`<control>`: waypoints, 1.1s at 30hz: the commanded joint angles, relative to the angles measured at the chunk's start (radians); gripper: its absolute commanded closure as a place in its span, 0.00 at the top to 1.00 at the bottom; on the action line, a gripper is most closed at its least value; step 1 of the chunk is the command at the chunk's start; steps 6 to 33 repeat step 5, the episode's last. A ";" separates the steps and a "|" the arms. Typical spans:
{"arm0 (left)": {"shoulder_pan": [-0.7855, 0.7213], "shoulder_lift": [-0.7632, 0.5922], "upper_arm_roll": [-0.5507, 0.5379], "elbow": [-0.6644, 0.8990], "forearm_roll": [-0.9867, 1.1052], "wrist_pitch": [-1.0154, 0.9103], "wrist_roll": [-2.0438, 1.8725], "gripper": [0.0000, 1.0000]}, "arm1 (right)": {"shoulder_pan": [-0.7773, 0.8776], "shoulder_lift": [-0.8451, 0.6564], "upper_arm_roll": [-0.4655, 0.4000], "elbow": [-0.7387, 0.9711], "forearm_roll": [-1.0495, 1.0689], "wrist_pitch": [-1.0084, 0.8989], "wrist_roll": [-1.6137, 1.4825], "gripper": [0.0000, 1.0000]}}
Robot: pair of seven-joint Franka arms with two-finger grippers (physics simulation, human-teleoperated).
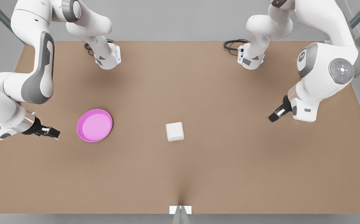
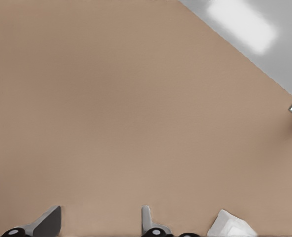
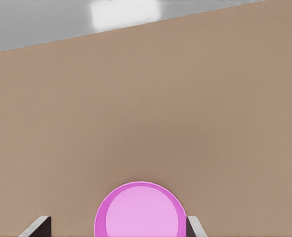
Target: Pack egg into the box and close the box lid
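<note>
The white box (image 1: 175,131) sits shut near the table's middle, its plain smooth lid (image 1: 174,128) facing up. A corner of the box (image 2: 230,225) appears in the left wrist view. The egg is hidden from view. My left gripper (image 1: 275,116) hangs at the front view's right, well away from the box, and its fingers (image 2: 49,222) are open with nothing between them. At the front view's left my right gripper (image 1: 50,132) hovers beside the pink plate, its fingers (image 3: 39,228) spread open and holding nothing.
An empty round pink plate (image 1: 94,125) lies left of the box in the front view, and the plate (image 3: 141,212) lies just ahead of my right gripper. Both arm bases with black cables (image 1: 233,45) stand at the far edge. A small white bracket (image 1: 180,210) sits at the near edge.
</note>
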State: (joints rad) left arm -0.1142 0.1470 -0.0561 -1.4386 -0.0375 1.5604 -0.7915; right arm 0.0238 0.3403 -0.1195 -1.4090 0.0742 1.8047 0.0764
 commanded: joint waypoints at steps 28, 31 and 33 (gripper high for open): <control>0.022 -0.053 -0.039 -0.034 0.091 -0.103 0.657 1.00 | -0.004 0.013 0.000 0.013 -0.001 -0.001 0.000 1.00; 0.022 -0.053 -0.039 -0.034 0.091 -0.103 0.657 1.00 | -0.004 0.013 0.000 0.013 -0.001 -0.001 0.000 1.00; 0.022 -0.053 -0.039 -0.034 0.091 -0.103 0.657 1.00 | -0.004 0.013 0.000 0.013 -0.001 -0.001 0.000 1.00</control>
